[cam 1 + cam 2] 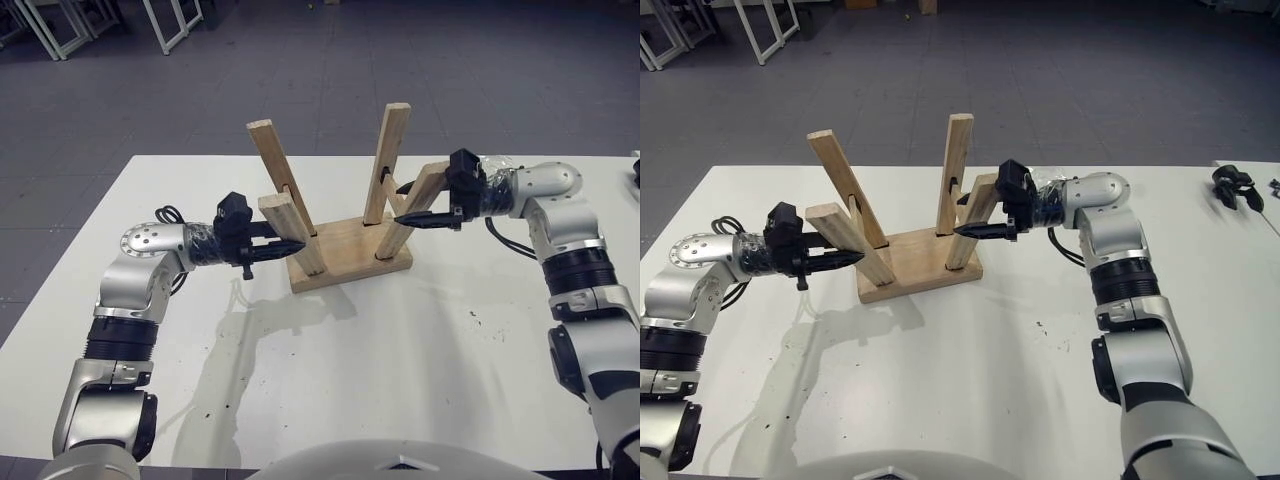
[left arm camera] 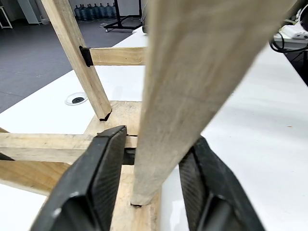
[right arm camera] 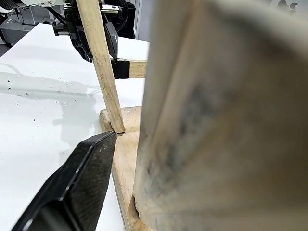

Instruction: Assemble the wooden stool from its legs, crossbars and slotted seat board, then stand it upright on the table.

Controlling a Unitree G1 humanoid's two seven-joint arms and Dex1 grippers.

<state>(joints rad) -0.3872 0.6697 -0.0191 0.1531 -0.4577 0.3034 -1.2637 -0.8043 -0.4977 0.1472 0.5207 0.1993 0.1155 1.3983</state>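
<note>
While the left tool clamps one near leg of the upturned stool on the bench, I cannot tell the right tool's grip; I should press both legs squarely into the seat board.

A lab or workshop — white table, grey tiled floor (water jugs behind).

No writing I can read anywhere.

The water bottles, standing on the floor far out beyond my left gripper, are too small for me to tell whether they carry any label. Nothing closer to either of my hands shows a letter, number, brand or sign that I can make out.
</note>
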